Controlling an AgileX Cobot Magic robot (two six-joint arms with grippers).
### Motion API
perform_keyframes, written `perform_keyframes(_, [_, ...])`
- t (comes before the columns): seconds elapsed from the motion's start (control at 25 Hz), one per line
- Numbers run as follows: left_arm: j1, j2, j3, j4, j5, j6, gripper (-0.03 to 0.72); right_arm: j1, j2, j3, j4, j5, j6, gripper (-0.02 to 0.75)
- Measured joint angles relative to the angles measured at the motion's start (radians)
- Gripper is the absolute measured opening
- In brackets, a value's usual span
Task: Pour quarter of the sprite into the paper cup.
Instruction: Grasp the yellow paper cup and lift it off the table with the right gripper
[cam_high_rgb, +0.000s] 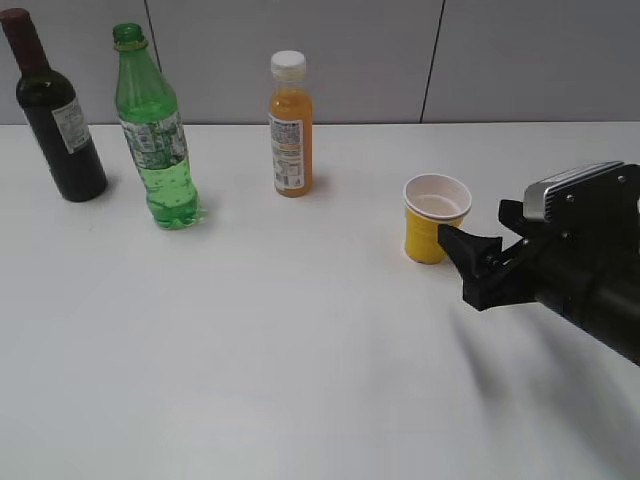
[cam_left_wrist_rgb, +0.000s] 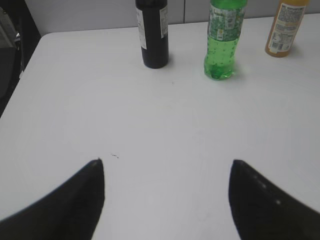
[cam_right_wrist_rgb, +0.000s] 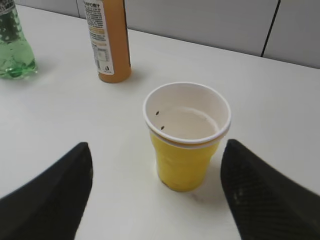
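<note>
The sprite (cam_high_rgb: 152, 130), a tall green bottle with a green cap and a printed label, stands upright at the back left of the white table; it also shows in the left wrist view (cam_left_wrist_rgb: 222, 37) and partly in the right wrist view (cam_right_wrist_rgb: 12, 42). The paper cup (cam_high_rgb: 433, 217), yellow with a white inside, stands upright at the right; it is empty. My right gripper (cam_right_wrist_rgb: 157, 190) is open, its fingers apart, just short of the cup (cam_right_wrist_rgb: 185, 135). My left gripper (cam_left_wrist_rgb: 167, 192) is open and empty above bare table, well short of the bottles.
A dark wine bottle (cam_high_rgb: 58, 115) stands left of the sprite and shows in the left wrist view (cam_left_wrist_rgb: 152, 32). An orange juice bottle (cam_high_rgb: 290, 125) with a white cap stands between sprite and cup, also in the right wrist view (cam_right_wrist_rgb: 107, 40). A grey wall is behind the table.
</note>
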Motion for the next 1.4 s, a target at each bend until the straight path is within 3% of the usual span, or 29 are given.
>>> perform_keyframes(0.12, [0.000,0.000,0.000,0.000,0.000,0.000,0.589,0.000,0.068,-0.001,0.000,-0.087,0.001,0.602])
perform_keyframes(0.52, [0.000,0.000,0.000,0.000,0.000,0.000,0.589,0.000,0.190,-0.056,0.022,-0.098,-0.021,0.602])
perform_keyframes(0.72, [0.000,0.000,0.000,0.000,0.000,0.000,0.589,0.000,0.241,-0.091,0.029,-0.047,-0.022,0.604])
perform_keyframes(0.92, [0.000,0.000,0.000,0.000,0.000,0.000,0.589,0.000,0.291,-0.146,0.031,0.015,-0.022,0.669])
perform_keyframes(1.4, [0.000,0.000,0.000,0.000,0.000,0.000,0.589,0.000,0.396,-0.221,0.083,0.022,-0.022,0.676])
